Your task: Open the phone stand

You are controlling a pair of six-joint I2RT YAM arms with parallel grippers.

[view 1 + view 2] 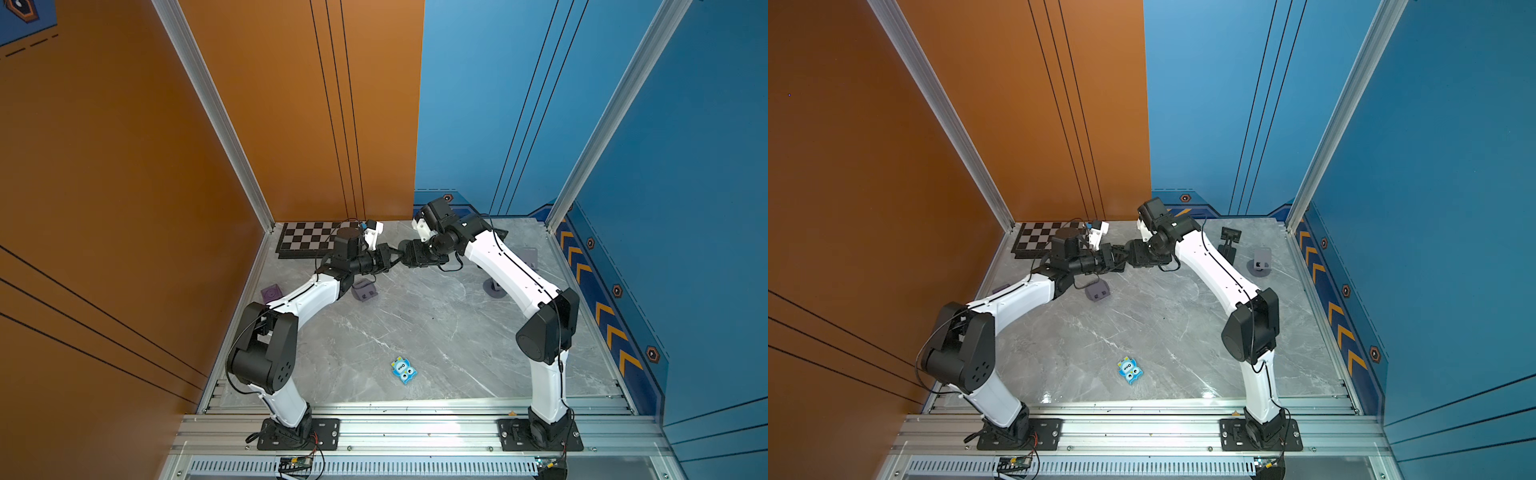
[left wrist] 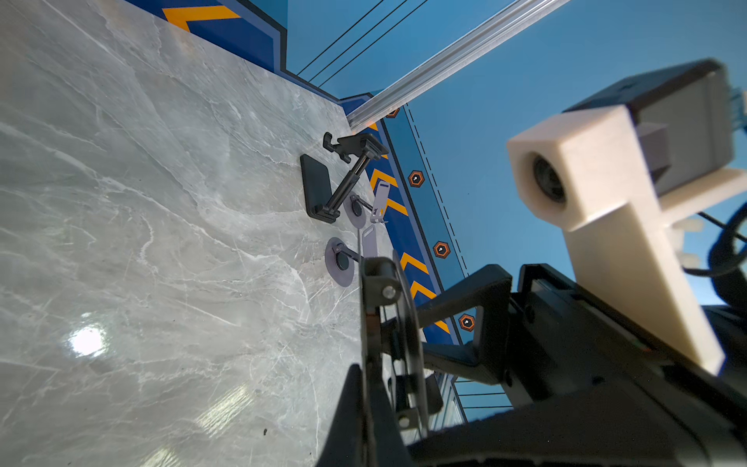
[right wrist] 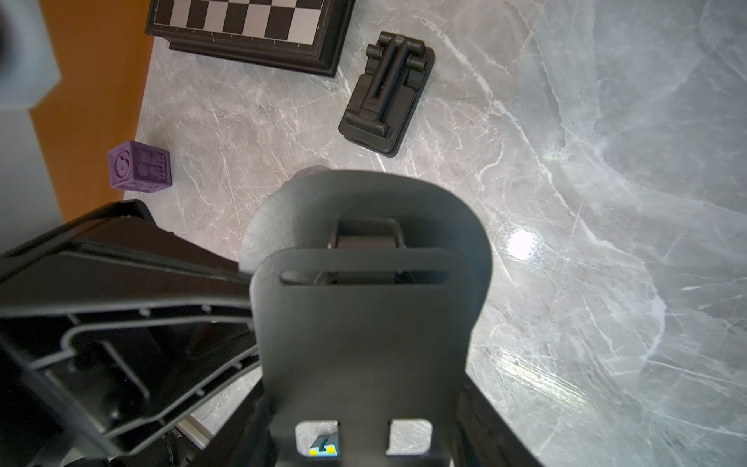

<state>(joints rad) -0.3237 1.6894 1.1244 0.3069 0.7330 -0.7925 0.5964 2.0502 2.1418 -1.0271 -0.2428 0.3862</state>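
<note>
A dark grey phone stand [image 3: 364, 343], with a slotted plate folded over a round base, hangs above the table between both arms. My right gripper [image 3: 364, 436] is shut on the plate's two side edges. My left gripper [image 2: 368, 404] is shut on the thin edge of the phone stand [image 2: 406, 323], seen edge-on in the left wrist view. The left fingers [image 3: 141, 283] reach in from the side in the right wrist view. In both top views the two grippers meet nose to nose, left gripper [image 1: 388, 261] and right gripper [image 1: 406, 251], and hide most of the stand.
A chessboard [image 1: 309, 239] lies at the back left, with a purple cube [image 1: 272, 293] and a grey folded stand [image 1: 365, 290] near the left arm. Another folded black stand [image 3: 386, 95] lies below. A black stand [image 1: 1228, 243] and a grey stand [image 1: 1260, 264] are at the back right. A blue toy [image 1: 403, 371] lies in front.
</note>
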